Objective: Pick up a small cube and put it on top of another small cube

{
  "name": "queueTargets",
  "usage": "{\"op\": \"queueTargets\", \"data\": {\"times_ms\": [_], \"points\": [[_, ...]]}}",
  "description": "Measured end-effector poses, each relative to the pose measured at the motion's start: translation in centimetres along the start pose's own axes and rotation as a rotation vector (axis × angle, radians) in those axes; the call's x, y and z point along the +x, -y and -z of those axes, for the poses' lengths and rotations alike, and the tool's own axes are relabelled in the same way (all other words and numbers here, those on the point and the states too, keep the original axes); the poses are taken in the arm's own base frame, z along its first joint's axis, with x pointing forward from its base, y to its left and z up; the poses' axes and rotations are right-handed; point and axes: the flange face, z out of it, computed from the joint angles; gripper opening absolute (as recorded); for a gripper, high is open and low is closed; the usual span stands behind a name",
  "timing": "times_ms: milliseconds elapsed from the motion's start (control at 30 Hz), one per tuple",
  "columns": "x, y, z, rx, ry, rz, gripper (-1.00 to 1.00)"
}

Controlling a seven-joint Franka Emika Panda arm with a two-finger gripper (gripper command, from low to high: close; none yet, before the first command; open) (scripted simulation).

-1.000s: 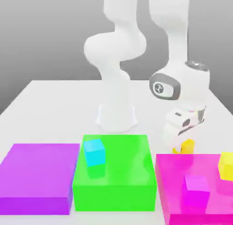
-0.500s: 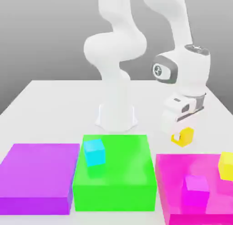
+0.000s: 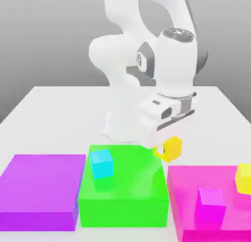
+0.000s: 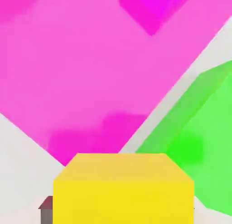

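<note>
My gripper [image 3: 165,148] is shut on a small yellow cube [image 3: 171,149] and holds it in the air, above the gap between the green block [image 3: 125,192] and the magenta block [image 3: 196,221]. The held cube [image 4: 123,191] sits close in the hand view, with the magenta block [image 4: 90,73] and the green block [image 4: 201,137] below it. A second small yellow cube [image 3: 243,178] rests on the magenta block at the exterior view's right edge.
A cyan cube [image 3: 102,163] sits on the green block. A magenta cube [image 3: 212,198] sits on the magenta block, also seen as a magenta cube [image 4: 152,10] from the hand. A flat purple block [image 3: 41,189] lies at the exterior view's left. The arm's base [image 3: 125,126] stands behind the green block.
The gripper has lifted the yellow cube off the table beside the magenta block and carried it up and toward the exterior view's left. The hand has turned.
</note>
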Motion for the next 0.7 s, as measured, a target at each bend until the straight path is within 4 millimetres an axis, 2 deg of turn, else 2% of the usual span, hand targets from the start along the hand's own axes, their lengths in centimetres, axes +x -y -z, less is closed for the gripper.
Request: {"op": "queueTargets", "data": {"times_ms": [200, 400, 467, 567, 600, 700], "points": [[2.1, -6.4, 3.2, -0.001, -0.004, 0.008, -1.00], [2.6, -13.3, 6.5, -0.008, -0.009, 0.013, -1.00], [2.7, -14.1, 5.3, -0.008, -0.009, 0.014, -1.00], [2.7, -14.4, 2.1, -0.010, -0.009, 0.014, -1.00], [2.7, -14.4, 1.1, -0.011, -0.009, 0.014, 1.00], [2.7, -14.4, 1.1, -0.011, -0.009, 0.014, 1.00]]}}
